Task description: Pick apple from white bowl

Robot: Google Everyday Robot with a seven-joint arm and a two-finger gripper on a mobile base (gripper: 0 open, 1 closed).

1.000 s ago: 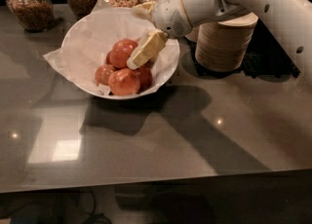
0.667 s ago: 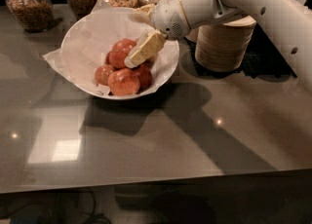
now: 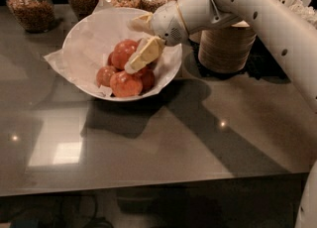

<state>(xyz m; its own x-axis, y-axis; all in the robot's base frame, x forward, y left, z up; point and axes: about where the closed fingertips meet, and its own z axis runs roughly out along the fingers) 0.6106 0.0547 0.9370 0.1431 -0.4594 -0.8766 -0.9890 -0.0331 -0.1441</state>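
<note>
A grey, glossy table (image 3: 163, 142) fills most of the view, and pale reflections are seen on its surface. The white robot arm (image 3: 267, 19) is stretched in from 3 o'clock and is bent down toward the middle of the far side. The white bowl (image 3: 79, 36) is set on the table at about 11 o'clock from the table's centre. It is lined with crumpled white paper (image 3: 57, 63), which is pushed out past the rim at 9 o'clock.

A stack of tan disposable bowls (image 3: 225, 48) is placed at 3 o'clock from the white bowl, near it but not touching, and is partly hidden behind the arm. Four glass jars (image 3: 32, 6) of brown, grainy contents are lined up along the far edge at 12 o'clock.

Several reddish apples (image 3: 125, 84) are heaped in the white bowl, toward its 5 o'clock side. The gripper (image 3: 131, 46) is held inside the bowl above the heap. Its cream fingers (image 3: 144, 53) are spread apart, and no apple is clasped between them. The lower finger is laid against the top of the apples.
</note>
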